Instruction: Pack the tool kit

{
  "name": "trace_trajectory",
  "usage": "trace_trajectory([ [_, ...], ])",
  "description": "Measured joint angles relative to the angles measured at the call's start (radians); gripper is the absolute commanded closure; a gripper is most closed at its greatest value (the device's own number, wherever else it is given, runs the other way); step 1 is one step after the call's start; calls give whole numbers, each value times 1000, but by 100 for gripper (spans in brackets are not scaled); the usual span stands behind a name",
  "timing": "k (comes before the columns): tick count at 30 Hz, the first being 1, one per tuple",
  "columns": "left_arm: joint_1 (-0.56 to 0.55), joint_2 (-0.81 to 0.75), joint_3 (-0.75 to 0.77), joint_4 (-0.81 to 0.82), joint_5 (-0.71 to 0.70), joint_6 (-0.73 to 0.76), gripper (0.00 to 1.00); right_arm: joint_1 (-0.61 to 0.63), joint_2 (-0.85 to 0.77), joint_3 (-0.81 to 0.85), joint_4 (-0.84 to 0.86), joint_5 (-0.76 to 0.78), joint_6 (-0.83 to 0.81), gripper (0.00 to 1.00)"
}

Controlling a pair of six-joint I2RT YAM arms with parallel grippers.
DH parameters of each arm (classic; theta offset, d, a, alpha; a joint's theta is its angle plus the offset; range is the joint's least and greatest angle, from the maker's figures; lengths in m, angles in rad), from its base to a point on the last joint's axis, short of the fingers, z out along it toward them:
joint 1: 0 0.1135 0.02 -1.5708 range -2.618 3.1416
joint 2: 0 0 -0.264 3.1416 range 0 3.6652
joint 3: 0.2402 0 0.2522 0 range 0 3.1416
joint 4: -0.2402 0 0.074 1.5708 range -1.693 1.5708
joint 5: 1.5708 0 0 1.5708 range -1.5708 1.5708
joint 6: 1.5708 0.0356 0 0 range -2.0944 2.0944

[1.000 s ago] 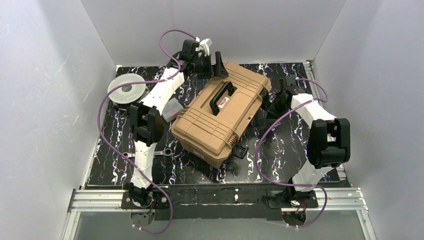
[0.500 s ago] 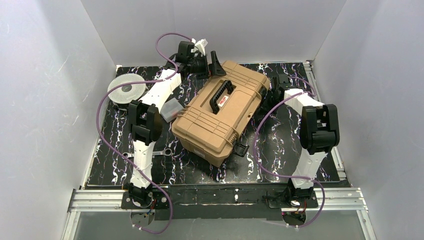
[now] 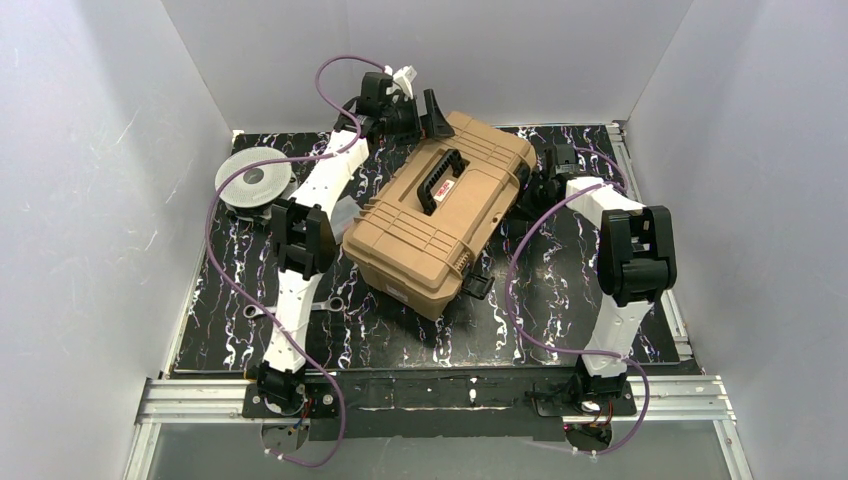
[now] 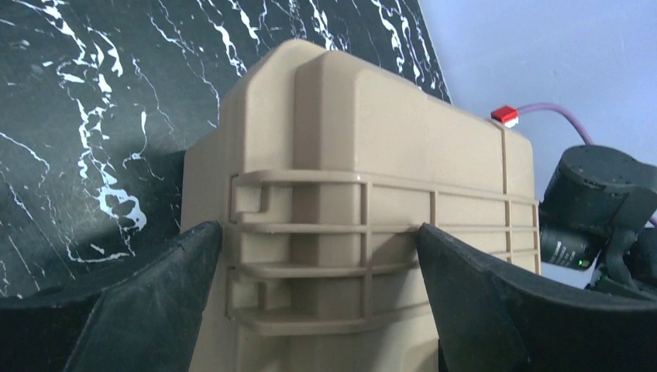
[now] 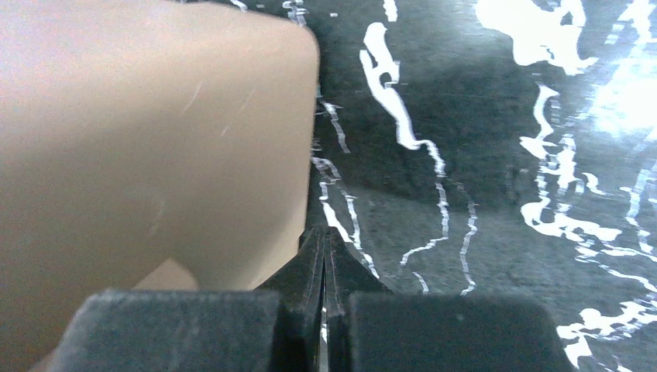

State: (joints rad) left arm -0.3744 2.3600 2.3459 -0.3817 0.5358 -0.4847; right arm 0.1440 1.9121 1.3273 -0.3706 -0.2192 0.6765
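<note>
- Nearest the arm bases, a silver metal tool (image 3: pixel 335 302) lies flat on the black marbled table (image 3: pixel 560 320), partly hidden behind the left arm's lower link. Only the overhead view shows it.
- Just beyond it, the tan toolbox (image 3: pixel 430 235) sits mid-table, turned diagonally, lid down, with its black handle (image 3: pixel 440 183) standing up on top.
- At the toolbox's near right side, one black latch (image 3: pixel 478 286) hangs out over the table. Neither wrist view shows it.
- A small clear box (image 3: pixel 347 213) sits against the toolbox's left side, half covered by the left arm.
- The right gripper (image 5: pixel 325 249) is low at the toolbox's right side.
  - Its own camera shows the two fingers pressed together with nothing between them.
  - Their tip is right beside the smooth tan wall, down near the table.
  - From overhead the gripper is only a dark shape, and how its jaws stand cannot be read there.
- A grey round spool (image 3: pixel 252 180) lies near the table's far left, well apart from the toolbox.
- Farthest back, the left gripper (image 4: pixel 321 232) is at the toolbox's far corner.
  - Its wrist view shows the jaws spread wide.
  - One dark finger (image 4: pixel 147 298) is on each side of the ribbed end wall, tips at the ribs, clamping nothing.
  - That view also catches the right arm's black wrist housing (image 4: pixel 596 198) past the toolbox.
</note>
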Motion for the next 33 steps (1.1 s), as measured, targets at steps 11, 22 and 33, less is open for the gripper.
trace_trajectory([
  [11, 0, -34, 8, -42, -72, 45, 2, -12, -322, -284, 214, -189, 14, 99],
  [22, -6, -443, -188, -36, -259, 141, 2, -4, -561, -594, 384, -315, 5, 99],
  [33, -353, -980, -632, -16, -623, 361, 2, 38, -565, -765, 608, -508, -1, 99],
])
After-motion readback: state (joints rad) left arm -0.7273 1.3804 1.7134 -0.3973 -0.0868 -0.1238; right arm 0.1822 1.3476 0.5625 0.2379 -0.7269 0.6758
